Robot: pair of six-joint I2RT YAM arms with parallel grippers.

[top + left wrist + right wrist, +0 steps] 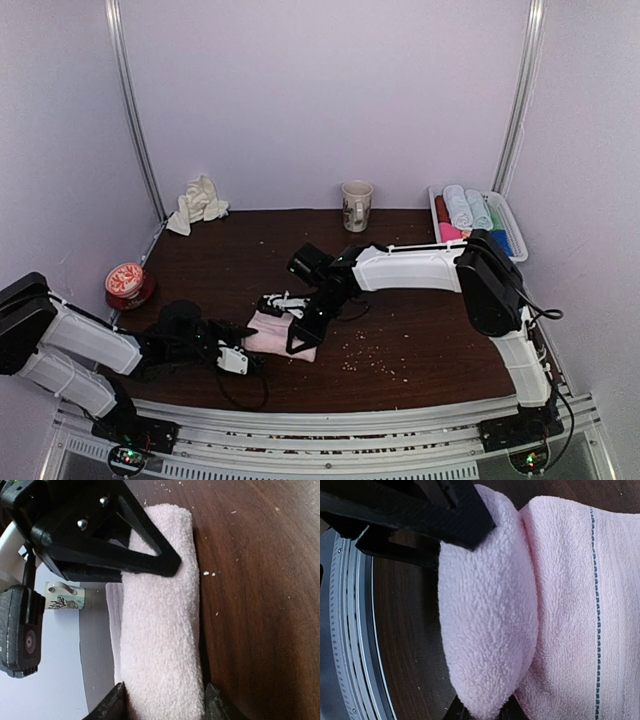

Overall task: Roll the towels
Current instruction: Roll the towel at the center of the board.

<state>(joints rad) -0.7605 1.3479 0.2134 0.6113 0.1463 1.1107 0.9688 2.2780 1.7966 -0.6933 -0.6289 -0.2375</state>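
The pink towel (pixel 283 338) lies on the desk (pixel 420 300), near the front edge and left of the middle, between the two arms. It is partly rolled. The left wrist view shows a thick, fairly even roll running away from the camera. A flat strip of the same cloth lies beside it, not yet wound in.

The left pincer (pixel 165 707) stands about half wide around the near end of the roll. Both fingertips are against its sides, so it appears to clasp the roll, though how firmly it presses I cannot tell. The right pincer (pixel 482 712) is narrow and pinches a puffy fold of the pink cloth at the far end. The right wrist view shows that fold bulging up from between its fingertips, beside the flat part with its stitched line.

The cream towel (pixel 200 203) sits in a crumpled heap at the back left corner of the desk, well apart from both arms. It is neither spread out nor rolled.

By my reckoning the task is well under halfway. The first towel needs most of its length wound in and the roll evened out and set down. The second towel has not been touched, and it would need flattening before any rolling. Other rolled towels lie in a tray (pixel 512 225) at the back right.
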